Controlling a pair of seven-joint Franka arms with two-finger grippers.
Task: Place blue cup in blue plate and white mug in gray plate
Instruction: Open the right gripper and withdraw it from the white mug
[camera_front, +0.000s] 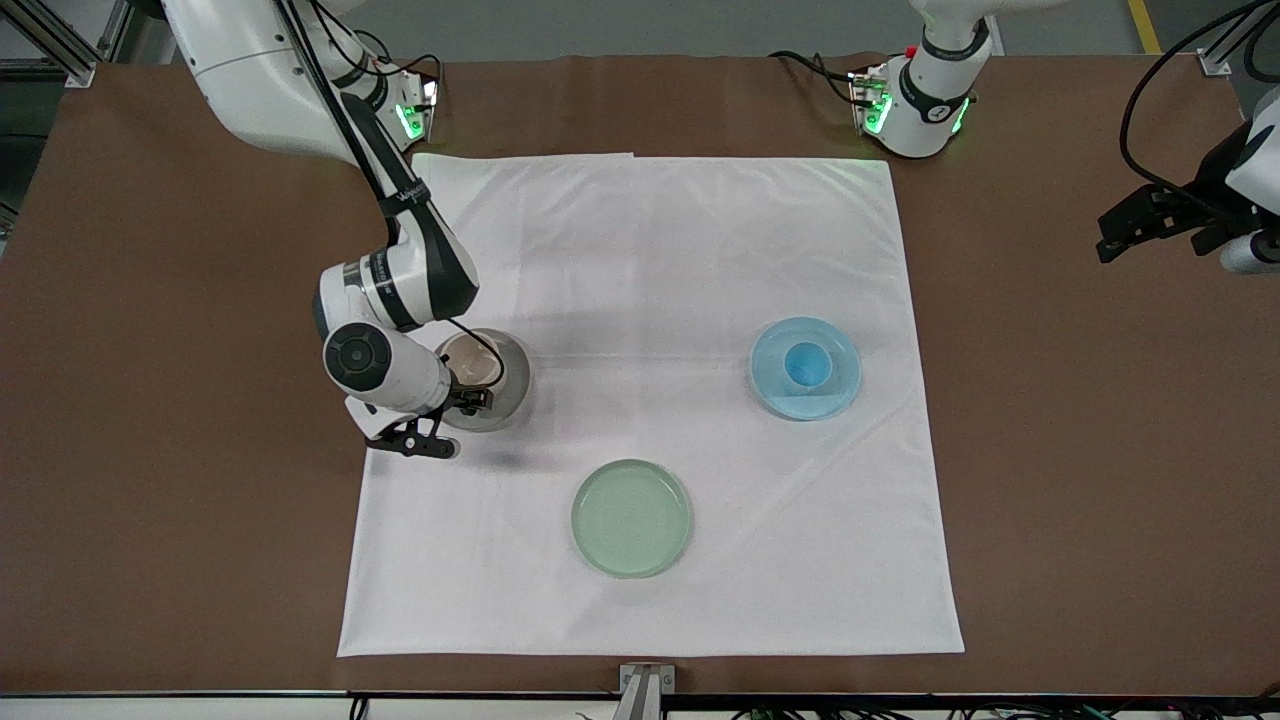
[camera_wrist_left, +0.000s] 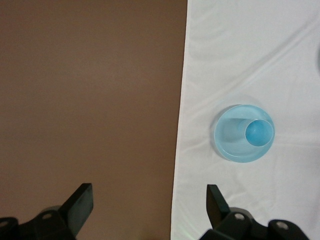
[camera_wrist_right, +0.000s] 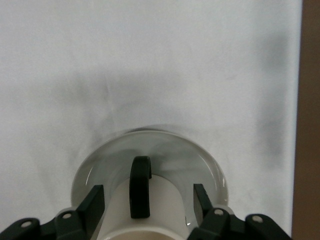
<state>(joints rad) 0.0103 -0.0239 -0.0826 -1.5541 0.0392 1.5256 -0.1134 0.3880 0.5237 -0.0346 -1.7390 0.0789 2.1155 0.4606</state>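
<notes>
White mug (camera_wrist_right: 145, 210) seems seated on the gray plate (camera_wrist_right: 165, 150), so lift your spread right gripper (camera_wrist_right: 147, 202) straight up, clear of the handle.

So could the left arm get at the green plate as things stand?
Probably yes: the green plate lies bare on the cloth, the left gripper is open and empty, and the right gripper sits at the mug.

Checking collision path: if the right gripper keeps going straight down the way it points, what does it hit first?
Likely the white mug: the right gripper has its open fingers either side of the mug's body, which stands on the gray plate. Depth is unclear, so the palm would probably meet the mug's rim first.
</notes>
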